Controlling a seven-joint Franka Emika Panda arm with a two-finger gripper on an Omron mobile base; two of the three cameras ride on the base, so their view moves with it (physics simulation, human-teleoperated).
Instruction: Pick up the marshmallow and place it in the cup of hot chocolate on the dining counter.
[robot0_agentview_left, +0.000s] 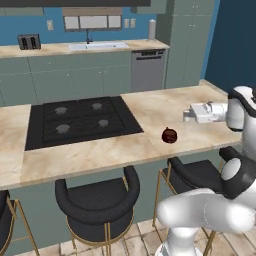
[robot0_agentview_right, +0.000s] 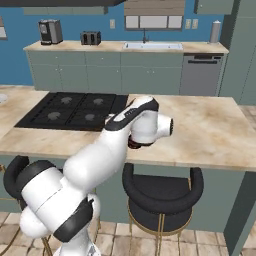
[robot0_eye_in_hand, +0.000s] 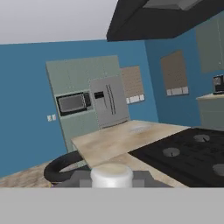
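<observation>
Apparently the gripper (robot0_eye_in_hand: 112, 183) is clamped on the marshmallow (robot0_eye_in_hand: 111, 175): light, soft, squashable, best pinched gently across its sides; cup of hot chocolate (robot0_agentview_left: 169, 135) at seven o'clock.

The arm (robot0_agentview_right: 100, 155) is built of smooth, glossy white rounded segments joined by dark grey to black bands at the joints. Its links are thick and tubular, with bulbous elbows. The hand (robot0_agentview_left: 207, 112) is a blocky, pale grey-white piece. No cables or screws are discernible.
</observation>
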